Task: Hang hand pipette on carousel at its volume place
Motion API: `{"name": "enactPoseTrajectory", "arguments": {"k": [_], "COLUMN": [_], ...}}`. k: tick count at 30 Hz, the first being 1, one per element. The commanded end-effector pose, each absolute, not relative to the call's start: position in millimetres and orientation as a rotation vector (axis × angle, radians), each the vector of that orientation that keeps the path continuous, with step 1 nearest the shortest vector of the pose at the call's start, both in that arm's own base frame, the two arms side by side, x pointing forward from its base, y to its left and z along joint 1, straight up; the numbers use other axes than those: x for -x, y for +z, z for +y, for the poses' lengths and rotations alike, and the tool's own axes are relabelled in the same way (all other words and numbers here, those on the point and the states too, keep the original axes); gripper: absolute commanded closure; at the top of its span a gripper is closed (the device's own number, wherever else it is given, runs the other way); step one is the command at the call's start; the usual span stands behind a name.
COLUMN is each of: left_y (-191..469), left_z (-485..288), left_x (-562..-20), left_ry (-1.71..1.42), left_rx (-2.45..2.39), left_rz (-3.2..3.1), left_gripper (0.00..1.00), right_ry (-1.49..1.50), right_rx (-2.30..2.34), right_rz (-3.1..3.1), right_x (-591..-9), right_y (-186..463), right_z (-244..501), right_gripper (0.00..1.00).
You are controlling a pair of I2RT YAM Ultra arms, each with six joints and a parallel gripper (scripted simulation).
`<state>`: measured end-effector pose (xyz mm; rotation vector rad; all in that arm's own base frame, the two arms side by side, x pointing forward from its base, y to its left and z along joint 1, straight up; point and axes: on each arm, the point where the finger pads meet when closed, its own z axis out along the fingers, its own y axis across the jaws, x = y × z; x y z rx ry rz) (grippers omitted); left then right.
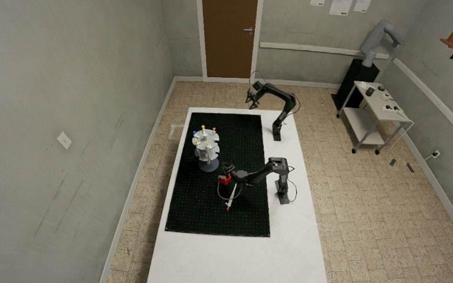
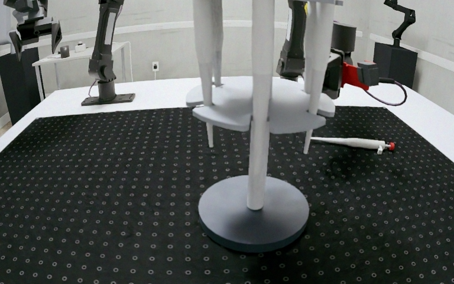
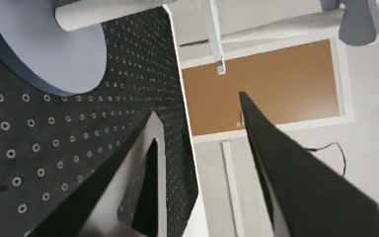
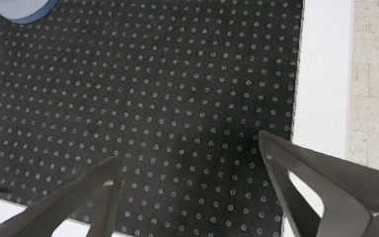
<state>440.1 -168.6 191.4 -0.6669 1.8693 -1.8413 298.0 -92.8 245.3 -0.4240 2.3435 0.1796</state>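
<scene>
The loose pipette (image 1: 231, 196) (image 2: 358, 142) lies on the black mat, white with a red push button (image 1: 227, 209) (image 2: 391, 146); its finger hook (image 2: 379, 150) points sideways. Its volume print is unreadable. The carousel, with a round grey base (image 1: 208, 164) (image 2: 253, 217) (image 3: 74, 54) (image 4: 22, 9), holds several upright pipettes with yellow, blue and orange buttons. Its slot marks are unreadable. My left gripper (image 3: 197, 109) is part open and empty, between the carousel and the loose pipette's tip, above the mat. My right gripper (image 1: 249, 104) (image 2: 37, 55) (image 4: 187, 151) is wide open and empty, raised at the table's far end.
The black dotted mat (image 1: 213, 220) (image 2: 133, 214) lies on the white table (image 1: 233, 260). In the exterior view, hanging pipettes partly hide the left arm, and the carousel's head is cut off at the top. The left arm's red camera mount (image 1: 225, 179) (image 2: 351, 75) is above the mat.
</scene>
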Motion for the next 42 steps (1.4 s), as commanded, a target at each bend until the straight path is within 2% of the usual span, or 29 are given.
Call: {"name": "enactPoseTrajectory", "arguments": {"k": [1,42], "left_y": [210.8,219.9], "left_z": [-175.3,-177.4], "left_x": [-452.4,-457.1], "left_ry": [-1.837,-1.836], "left_rx": [0.599,0.585], "left_rz": [1.815,1.796], "left_gripper": [0.51,0.51], "right_ry": [0.168,0.168], "right_rx": [0.429,0.429], "right_rz": [2.317,2.317], "right_x": [-301.9,-301.9], "right_y": [252.8,252.8], "right_z": [-96.2,-96.2], "right_gripper": [0.0,0.0]}}
